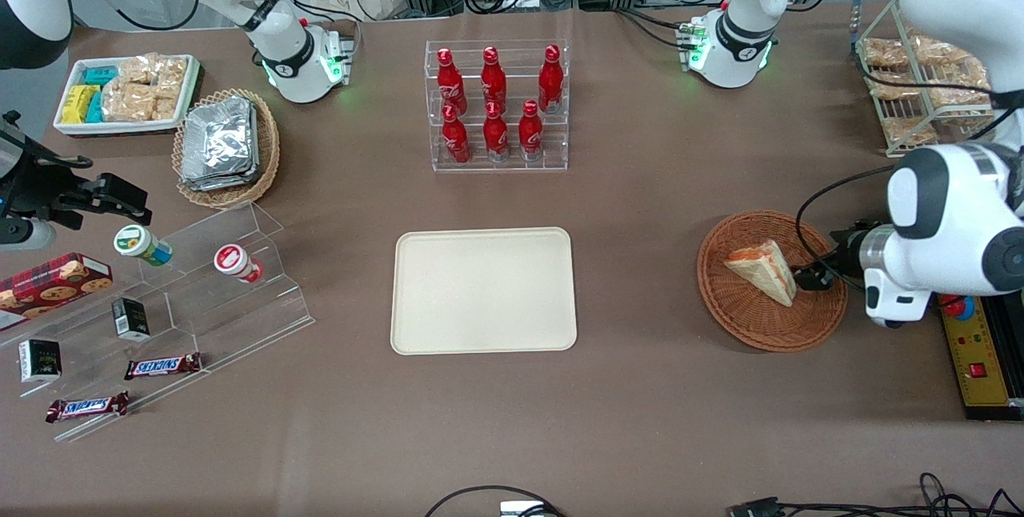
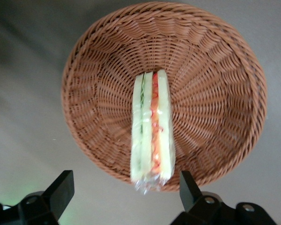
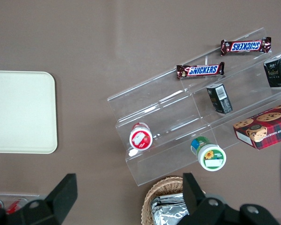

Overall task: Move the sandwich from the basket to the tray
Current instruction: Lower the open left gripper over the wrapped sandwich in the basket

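I have the bare tray point(image 1: 483, 290) mid-surface, and toward the working arm's end the basket point(image 1: 748, 317) with the sandwich point(image 1: 764, 266) standing on edge inside it. My tool point(image 2: 126, 197) hovers well above the basket rim, fingers spread wide, straddling the sandwich's end without touching. I judge it light, soft and film-wrapped, so slippery; I'd pinch the flat bread faces gently, low down.

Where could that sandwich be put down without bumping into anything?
The tray is bare, as is the cloth between it and the basket. The sandwich lies in the basket, the open tool beside it. Crowded: around the bottle rack and stepped shelf.
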`<state>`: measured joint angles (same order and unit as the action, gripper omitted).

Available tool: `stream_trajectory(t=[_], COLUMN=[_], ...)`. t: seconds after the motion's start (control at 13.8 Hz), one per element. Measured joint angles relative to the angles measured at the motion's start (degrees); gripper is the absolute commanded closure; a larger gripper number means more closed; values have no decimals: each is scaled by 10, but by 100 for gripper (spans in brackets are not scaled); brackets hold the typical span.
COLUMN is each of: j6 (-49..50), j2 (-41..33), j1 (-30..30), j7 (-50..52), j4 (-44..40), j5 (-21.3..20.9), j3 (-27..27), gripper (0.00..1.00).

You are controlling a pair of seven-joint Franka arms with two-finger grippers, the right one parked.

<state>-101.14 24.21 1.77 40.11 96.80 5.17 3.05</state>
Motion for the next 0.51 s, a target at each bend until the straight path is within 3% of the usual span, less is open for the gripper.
stream_trajectory(t=[0.51], j6=[-137], j2=[40], j1=[0], j7=[43], j4=[74], j5=[38], j3=[0], gripper=[0])
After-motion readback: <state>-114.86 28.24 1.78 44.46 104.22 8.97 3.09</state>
